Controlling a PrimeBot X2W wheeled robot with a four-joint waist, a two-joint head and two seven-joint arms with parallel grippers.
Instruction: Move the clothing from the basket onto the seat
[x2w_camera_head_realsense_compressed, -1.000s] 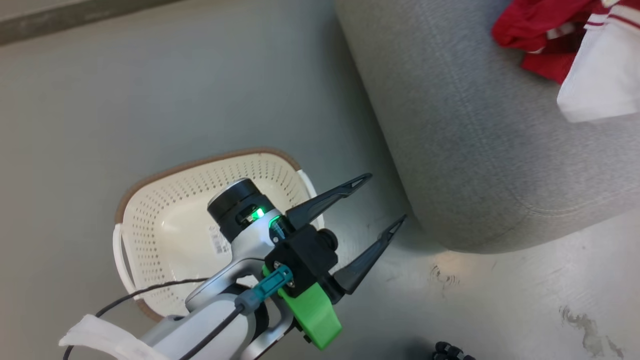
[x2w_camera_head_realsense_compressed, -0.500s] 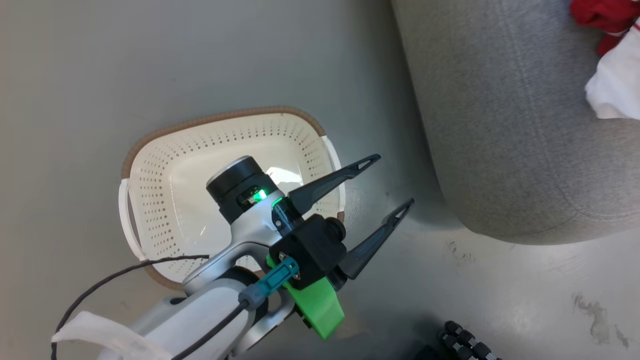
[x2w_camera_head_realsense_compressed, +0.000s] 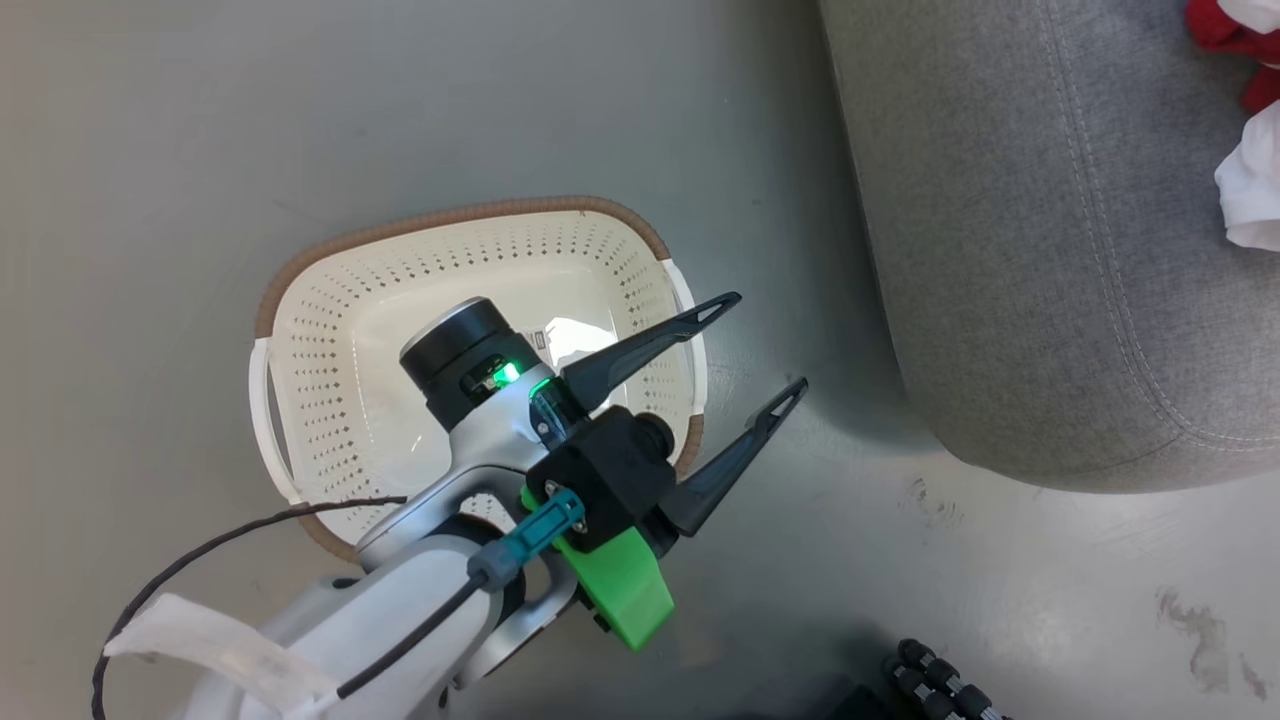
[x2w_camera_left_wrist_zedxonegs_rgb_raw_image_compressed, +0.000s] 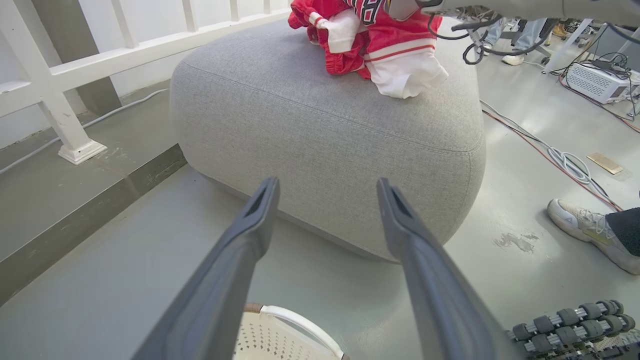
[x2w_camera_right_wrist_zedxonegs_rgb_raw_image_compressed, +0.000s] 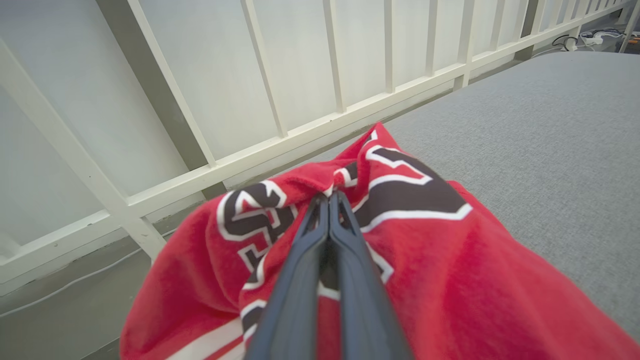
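Red clothing (x2w_camera_left_wrist_zedxonegs_rgb_raw_image_compressed: 370, 45) lies on top of the seat (x2w_camera_head_realsense_compressed: 1030, 250); I see none in the basket (x2w_camera_head_realsense_compressed: 300, 330) beside it. My head camera swung and both grippers came down; the seat and basket stayed put. My left gripper (x2w_camera_head_realsense_compressed: 768, 342) stays wide apart. My right gripper (x2w_camera_right_wrist_zedxonegs_rgb_raw_image_compressed: 330, 197) is pinched on the clothing, so I think only letting go is left. A shoe (x2w_camera_left_wrist_zedxonegs_rgb_raw_image_compressed: 582, 222) and cables (x2w_camera_left_wrist_zedxonegs_rgb_raw_image_compressed: 560, 155) near the seat aren't in my way.
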